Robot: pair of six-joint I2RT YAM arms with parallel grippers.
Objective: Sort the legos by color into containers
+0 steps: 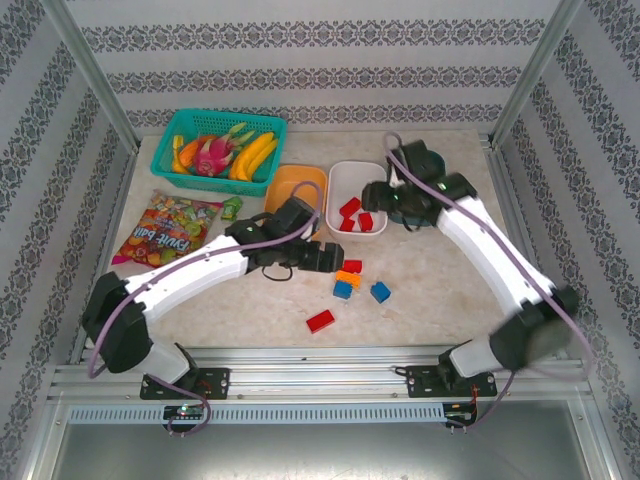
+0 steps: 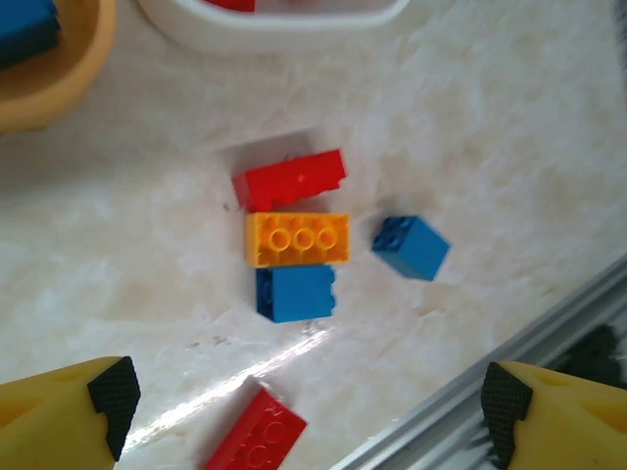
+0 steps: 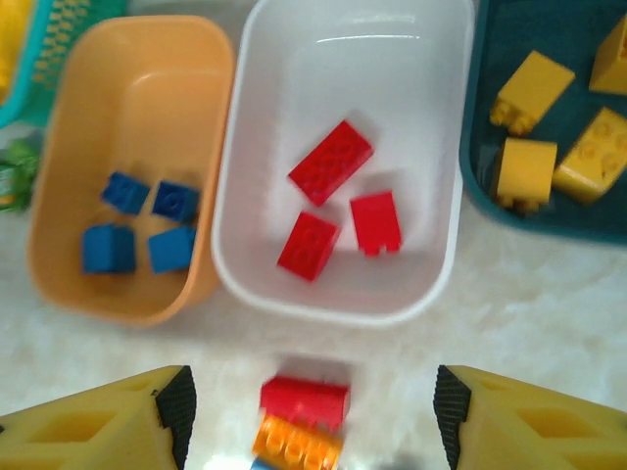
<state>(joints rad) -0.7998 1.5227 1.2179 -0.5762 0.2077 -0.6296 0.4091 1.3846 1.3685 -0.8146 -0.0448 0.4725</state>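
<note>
Orange brick [image 2: 297, 238] touches a red one [image 2: 289, 179] and a blue one [image 2: 297, 292], so the spread, empty left claw [image 2: 311, 401] should pinch it alone; right claw [image 3: 313, 403] likewise.

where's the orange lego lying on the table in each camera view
top external: orange lego mid-table, in front of the white tray, between the arms.
left wrist: orange lego mid-frame, with a blue lego just below it.
right wrist: orange lego at the bottom edge, centre, partly cut off.
shared landmark: the red lego right next to it on the tray side.
</note>
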